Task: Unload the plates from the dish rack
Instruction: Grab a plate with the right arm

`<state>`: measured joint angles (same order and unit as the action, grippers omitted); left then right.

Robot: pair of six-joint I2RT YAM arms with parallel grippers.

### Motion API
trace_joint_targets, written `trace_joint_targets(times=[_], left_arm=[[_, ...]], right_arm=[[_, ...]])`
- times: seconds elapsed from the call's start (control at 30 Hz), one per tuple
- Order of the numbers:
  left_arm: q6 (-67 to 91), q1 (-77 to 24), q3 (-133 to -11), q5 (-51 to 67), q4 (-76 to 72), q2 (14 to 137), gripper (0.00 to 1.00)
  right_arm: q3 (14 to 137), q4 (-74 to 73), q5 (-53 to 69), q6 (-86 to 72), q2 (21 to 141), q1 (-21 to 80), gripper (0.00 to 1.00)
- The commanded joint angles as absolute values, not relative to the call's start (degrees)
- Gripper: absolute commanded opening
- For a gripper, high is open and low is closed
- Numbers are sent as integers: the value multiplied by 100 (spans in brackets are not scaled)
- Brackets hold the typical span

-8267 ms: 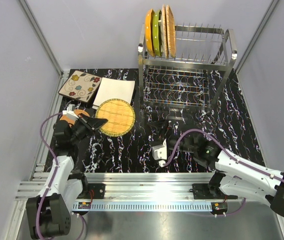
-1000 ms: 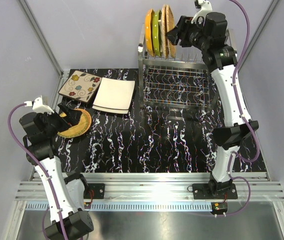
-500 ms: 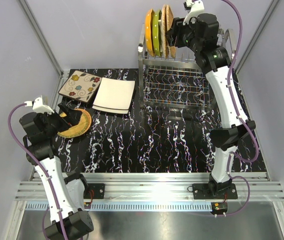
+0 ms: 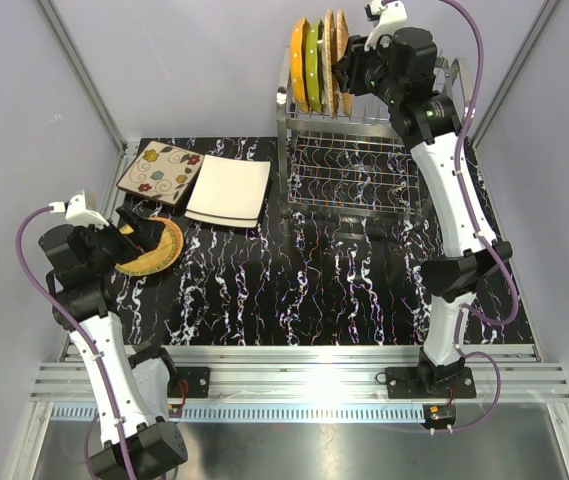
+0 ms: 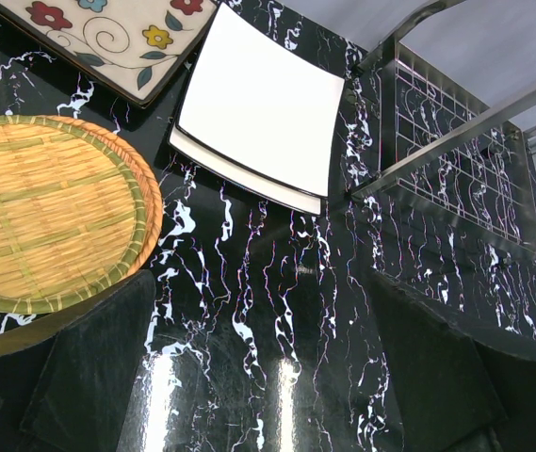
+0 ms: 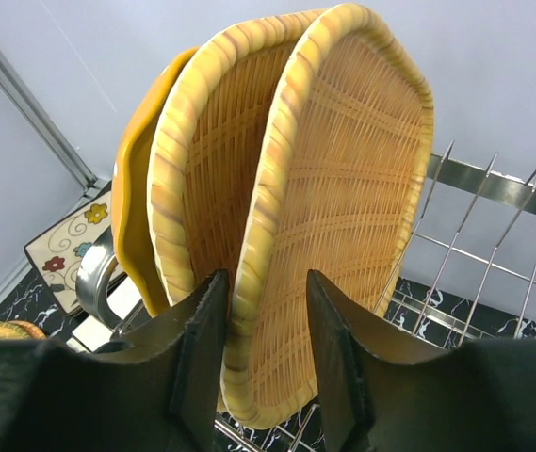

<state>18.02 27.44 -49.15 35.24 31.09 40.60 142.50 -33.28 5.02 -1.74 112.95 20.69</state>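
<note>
top external view: we count the floral plate (image 4: 160,170), white plate (image 4: 229,188) and round wicker plate (image 4: 154,250) down on the surface (image 4: 314,280), left of frame. four plates (image 4: 313,62) stand in the dish rack (image 4: 364,130), top of frame. the right gripper (image 6: 266,311) straddles the end wicker plate (image 6: 343,188); whether it's clamped, we can't tell. the left gripper (image 5: 258,377) is wide open and empty.

Stock by colour: orange plate (image 4: 299,62), green plate (image 4: 313,62), two tan woven wicker plates (image 6: 343,188), beige floral plate (image 4: 161,171), plain white plate (image 4: 229,188), straw-yellow round wicker plate (image 5: 41,217), black desk (image 4: 304,290) veined white, silver dish rack (image 4: 364,126).

4 plates (image 4: 319,65) stand at the left end of the dish rack's (image 4: 364,130) top tier. Left of the rack, on the table (image 4: 314,285), lie the floral plate (image 4: 161,170), the square plate (image 4: 229,188) to its right, and the round wicker plate (image 4: 164,250) before them.
</note>
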Motion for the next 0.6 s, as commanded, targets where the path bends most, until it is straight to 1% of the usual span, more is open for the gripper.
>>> trace_joint_targets(times=[0.0, 0.2, 0.3, 0.37, 0.53, 0.57], left_arm=[[1881, 2733, -5054, 3700, 2909, 4043, 99], [1890, 2733, -5071, 3709, 2909, 4043, 99], [1890, 2733, -5063, 3709, 2927, 4025, 99], [1890, 2733, -5054, 3709, 2918, 4017, 99], [1898, 2733, -5054, 3709, 2918, 4017, 99], [1907, 2733, -5045, 3718, 2927, 4017, 99]], right_arm=[[14168, -3173, 228, -53, 11022, 1995, 44], [14045, -3225, 308, -141, 10934, 1907, 41], [13966, -3261, 448, -255, 10890, 1837, 38], [13904, -3269, 527, -342, 10863, 1793, 33], [13904, -3296, 694, -448, 10863, 1749, 27], [13904, -3305, 720, -457, 10863, 1740, 24]])
